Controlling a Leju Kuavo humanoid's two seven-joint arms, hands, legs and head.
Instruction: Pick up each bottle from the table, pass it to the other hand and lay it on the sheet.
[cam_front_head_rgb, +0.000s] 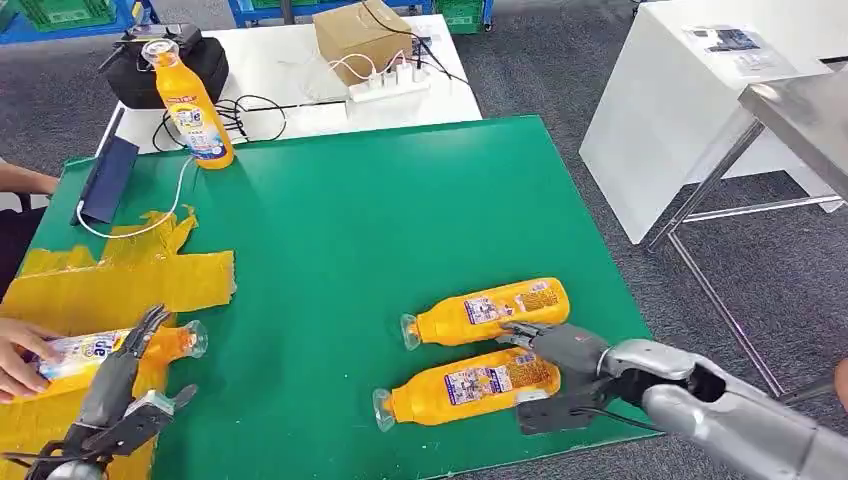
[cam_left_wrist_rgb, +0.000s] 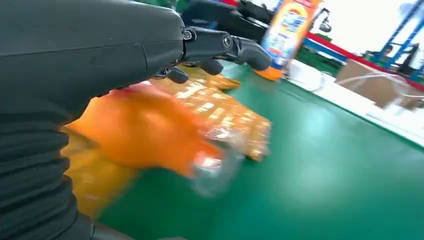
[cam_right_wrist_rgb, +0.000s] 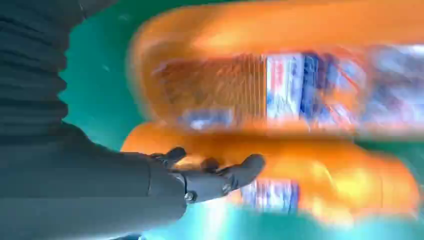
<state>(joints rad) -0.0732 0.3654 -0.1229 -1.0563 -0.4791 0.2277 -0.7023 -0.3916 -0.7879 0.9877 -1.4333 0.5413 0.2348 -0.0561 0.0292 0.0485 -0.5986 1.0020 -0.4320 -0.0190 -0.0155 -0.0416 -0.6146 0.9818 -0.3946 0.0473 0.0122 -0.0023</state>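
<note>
Two orange bottles lie side by side on the green mat, the farther one (cam_front_head_rgb: 488, 311) and the nearer one (cam_front_head_rgb: 463, 386). My right hand (cam_front_head_rgb: 560, 375) brackets the nearer bottle's base, fingers over its far side, thumb on its near side, not closed on it. The right wrist view shows that hand (cam_right_wrist_rgb: 200, 182) stretched out along a blurred orange bottle (cam_right_wrist_rgb: 330, 180). A third bottle (cam_front_head_rgb: 110, 350) lies on the yellow sheet (cam_front_head_rgb: 90, 290); my left hand (cam_front_head_rgb: 120, 385) hovers over it with fingers spread. In the left wrist view that bottle (cam_left_wrist_rgb: 145, 130) sits under the fingers (cam_left_wrist_rgb: 230, 47). A fourth bottle (cam_front_head_rgb: 195, 105) stands upright at the far left.
A person's hand (cam_front_head_rgb: 20, 360) at the left edge touches the base of the bottle on the sheet. Behind the mat a white table (cam_front_head_rgb: 290, 60) carries a black bag (cam_front_head_rgb: 165, 70), cables, a power strip and a cardboard box (cam_front_head_rgb: 360, 40). A metal table (cam_front_head_rgb: 800, 110) stands at the right.
</note>
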